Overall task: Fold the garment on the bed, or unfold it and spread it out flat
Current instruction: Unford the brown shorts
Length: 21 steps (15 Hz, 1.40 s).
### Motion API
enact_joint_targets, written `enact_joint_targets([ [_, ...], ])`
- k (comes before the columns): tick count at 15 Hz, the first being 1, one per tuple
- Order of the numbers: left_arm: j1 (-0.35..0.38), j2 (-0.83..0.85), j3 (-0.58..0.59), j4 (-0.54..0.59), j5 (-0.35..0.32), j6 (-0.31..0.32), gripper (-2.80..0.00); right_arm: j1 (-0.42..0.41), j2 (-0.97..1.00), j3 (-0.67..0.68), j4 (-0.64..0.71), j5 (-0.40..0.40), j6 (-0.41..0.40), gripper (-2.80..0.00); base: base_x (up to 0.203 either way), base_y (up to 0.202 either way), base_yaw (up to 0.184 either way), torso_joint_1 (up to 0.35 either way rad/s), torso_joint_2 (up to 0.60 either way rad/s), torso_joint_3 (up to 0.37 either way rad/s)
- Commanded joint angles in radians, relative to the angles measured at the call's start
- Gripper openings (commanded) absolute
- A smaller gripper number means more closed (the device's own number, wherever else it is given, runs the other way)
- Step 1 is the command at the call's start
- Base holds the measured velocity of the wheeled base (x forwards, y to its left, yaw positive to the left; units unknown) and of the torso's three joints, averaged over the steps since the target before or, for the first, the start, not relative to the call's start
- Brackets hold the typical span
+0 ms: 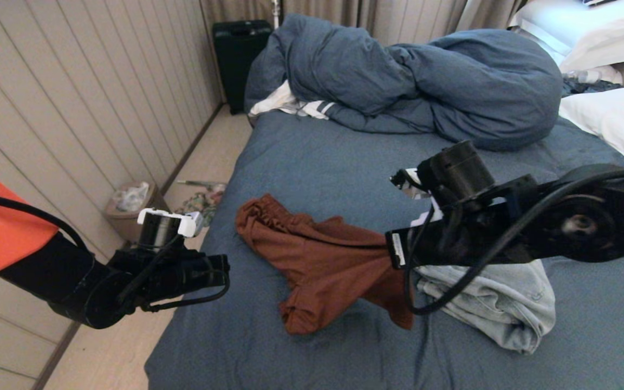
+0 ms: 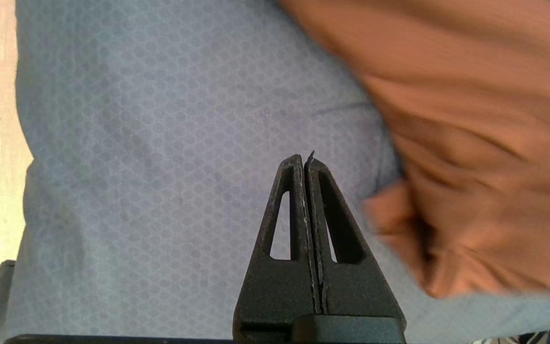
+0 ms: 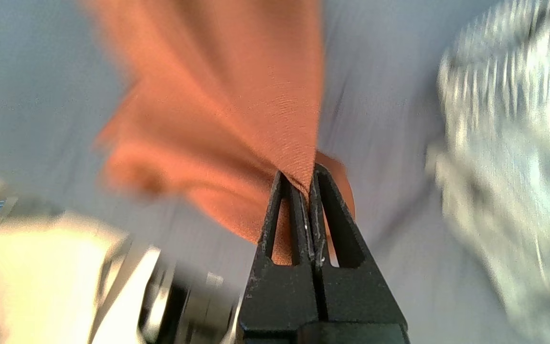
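Note:
A rust-brown garment [image 1: 323, 260] lies crumpled in the middle of the bed [image 1: 333, 162], on its slate-blue sheet. My right gripper [image 1: 393, 248] is shut on one corner of it and holds that corner up off the sheet, so the cloth stretches taut toward the jaws. The right wrist view shows the gripper [image 3: 303, 179] with the garment's [image 3: 237, 110] hem pinched between the closed fingers. My left gripper [image 1: 225, 270] hovers by the bed's left edge, shut and empty. From the left wrist, the gripper [image 2: 304, 160] hangs over bare sheet [image 2: 160, 143], apart from the garment [image 2: 470, 143].
Light-blue jeans [image 1: 496, 303] lie folded under my right arm. A bunched blue duvet [image 1: 426, 76], a white striped garment [image 1: 290, 103] and white pillows [image 1: 615, 119] fill the far end. A waste bin [image 1: 130, 208] and a black suitcase [image 1: 239, 54] stand on the floor by the wall.

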<state>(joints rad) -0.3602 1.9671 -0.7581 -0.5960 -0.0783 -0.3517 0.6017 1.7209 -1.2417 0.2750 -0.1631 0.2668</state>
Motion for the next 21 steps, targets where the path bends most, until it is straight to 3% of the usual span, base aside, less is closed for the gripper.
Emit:
enact_joint_targets([
  [1, 0.0, -0.007, 0.001, -0.004, -0.001, -0.003, -2.8, 0.023, -0.162, 0.011, 0.137, 0.022, 0.008, -2.8, 0.0, 0.0, 0.0, 0.0, 0.0, 0.0],
  [4, 0.0, -0.007, 0.002, -0.004, -0.001, -0.003, -2.8, 0.009, -0.122, 0.007, 0.147, 0.03, 0.008, -2.8, 0.0, 0.0, 0.0, 0.0, 0.0, 0.0],
  [7, 0.0, -0.007, 0.002, -0.004, -0.001, -0.004, -2.8, -0.064, 0.021, -0.071, 0.135, 0.046, 0.005, -2.8, 0.0, 0.0, 0.0, 0.0, 0.0, 0.0],
  [15, 0.0, 0.001, -0.004, -0.005, 0.003, -0.007, -2.8, -0.228, 0.427, -0.518, 0.133, 0.057, 0.011, -2.8, 0.0, 0.0, 0.0, 0.0, 0.0, 0.0],
  [21, 0.0, 0.012, 0.0, -0.059, 0.011, -0.021, -2.8, -0.313, 0.514, -0.686, 0.14, 0.046, 0.009, -2.8, 0.0, 0.0, 0.0, 0.0, 0.0, 0.0],
])
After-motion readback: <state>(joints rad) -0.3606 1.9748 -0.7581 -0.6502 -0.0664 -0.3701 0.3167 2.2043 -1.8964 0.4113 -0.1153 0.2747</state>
